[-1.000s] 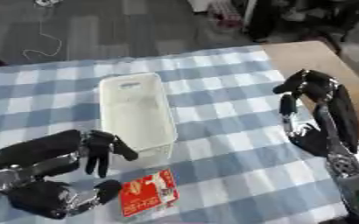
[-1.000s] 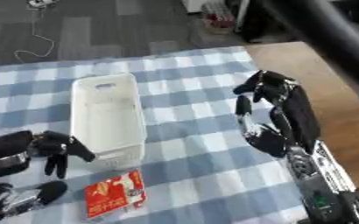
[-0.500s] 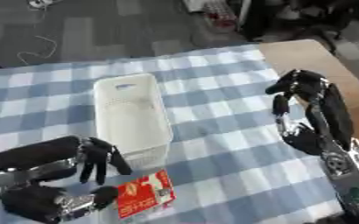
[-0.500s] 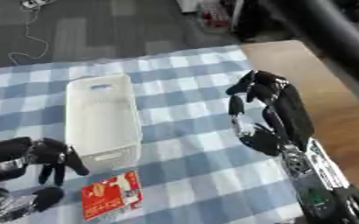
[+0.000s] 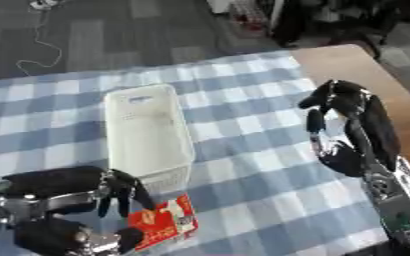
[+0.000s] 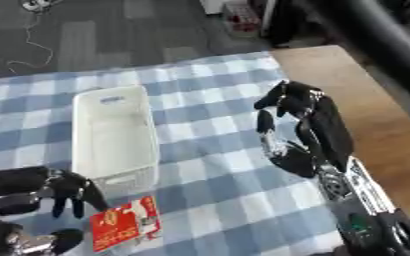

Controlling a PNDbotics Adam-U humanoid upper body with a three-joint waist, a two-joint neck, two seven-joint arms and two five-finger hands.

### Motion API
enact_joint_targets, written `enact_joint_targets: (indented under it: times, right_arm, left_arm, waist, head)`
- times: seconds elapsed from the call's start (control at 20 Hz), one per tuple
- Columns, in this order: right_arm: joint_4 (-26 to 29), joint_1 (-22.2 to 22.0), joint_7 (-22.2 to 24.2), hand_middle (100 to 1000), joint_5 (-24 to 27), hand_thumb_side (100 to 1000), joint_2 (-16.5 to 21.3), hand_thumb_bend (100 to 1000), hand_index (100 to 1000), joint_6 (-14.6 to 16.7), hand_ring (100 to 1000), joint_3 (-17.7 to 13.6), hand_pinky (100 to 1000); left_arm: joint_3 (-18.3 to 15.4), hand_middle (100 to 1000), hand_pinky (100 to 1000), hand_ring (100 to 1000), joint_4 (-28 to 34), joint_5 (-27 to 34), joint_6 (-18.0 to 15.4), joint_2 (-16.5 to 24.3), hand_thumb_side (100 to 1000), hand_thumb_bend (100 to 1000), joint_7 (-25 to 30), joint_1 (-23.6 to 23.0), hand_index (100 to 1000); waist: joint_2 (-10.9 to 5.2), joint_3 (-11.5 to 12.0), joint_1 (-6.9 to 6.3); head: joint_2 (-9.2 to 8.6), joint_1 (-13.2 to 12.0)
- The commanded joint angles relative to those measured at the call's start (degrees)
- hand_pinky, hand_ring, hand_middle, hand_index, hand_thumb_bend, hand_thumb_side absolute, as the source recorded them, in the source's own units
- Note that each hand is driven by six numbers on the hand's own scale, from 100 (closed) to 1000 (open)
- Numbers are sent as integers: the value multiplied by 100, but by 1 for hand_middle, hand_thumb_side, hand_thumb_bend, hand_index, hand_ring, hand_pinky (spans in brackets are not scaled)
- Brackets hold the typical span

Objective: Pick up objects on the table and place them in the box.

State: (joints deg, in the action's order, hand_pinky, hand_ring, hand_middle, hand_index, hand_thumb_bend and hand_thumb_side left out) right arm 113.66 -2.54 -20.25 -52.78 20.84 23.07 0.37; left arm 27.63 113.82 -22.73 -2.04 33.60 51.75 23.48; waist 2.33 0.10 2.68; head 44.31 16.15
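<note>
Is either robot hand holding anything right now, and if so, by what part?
Nothing is held. The left hand hovers with fingers pointing down beside the red packet, not gripping it; the right hand is empty above the tablecloth.

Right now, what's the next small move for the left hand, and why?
Probably lower the left hand onto the red packet and pinch it: the fingers hang just above its left edge, the packet lies flat beside the empty box.

robot lab or office
grey carpet tiles [image 5: 112, 35] with a loose cable [image 5: 35, 45], checked cloth [image 5: 243, 100] over a wooden table [image 6: 340, 75].
</note>
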Motion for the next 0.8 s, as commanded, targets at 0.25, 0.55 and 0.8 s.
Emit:
enact_joint_targets:
  times: [0.25,0.55,0.8]
  right_arm:
    - [93,73,30,489,46,929,180,100,598,25,338,-14,336]
    - [93,68,33,489,60,929,198,100,601,45,338,-9,336]
    - [93,72,32,490,67,930,202,100,605,54,339,5,337]
  left_arm:
    - [-8,781,574,727,77,-1178,-45,0,1000,189,22,58,862]
    - [14,788,585,741,77,-1590,-75,106,1000,192,22,23,866]
    - [143,785,597,719,77,-1571,49,153,1000,202,22,68,875]
  waist:
    - [-60,-21,-36]
    - [-74,-21,-45]
    - [-71,-31,-47]
  head:
    - [-19,98]
    - [-19,166]
    - [-19,168]
